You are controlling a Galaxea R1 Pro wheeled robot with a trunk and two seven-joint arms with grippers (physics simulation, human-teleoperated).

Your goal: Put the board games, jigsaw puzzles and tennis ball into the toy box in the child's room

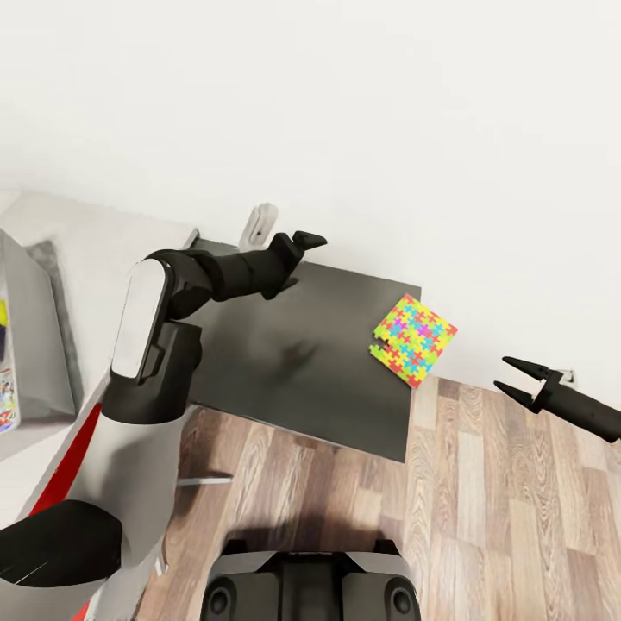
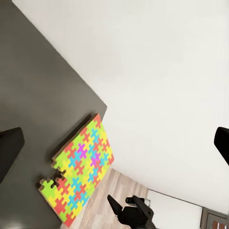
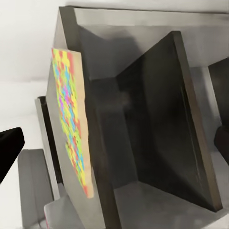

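Wood-plank floor point(image 1: 483, 500) lies nearest, with the right tool point(image 1: 516, 380) over it, fingers apart and empty. Beyond, the jigsaw puzzle point(image 1: 413, 339) lies flat at the dark worktop's point(image 1: 302, 362) far right corner. The left tool point(image 1: 302, 241) hovers above the worktop; whether its fingers are parted I cannot tell.

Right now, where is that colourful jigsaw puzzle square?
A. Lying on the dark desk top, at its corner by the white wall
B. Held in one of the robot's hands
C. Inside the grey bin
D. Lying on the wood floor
A: the jigsaw puzzle lies flat on the dark desk top at its far corner by the wall, and the open right hand is off to the side over the floor, apart from it.
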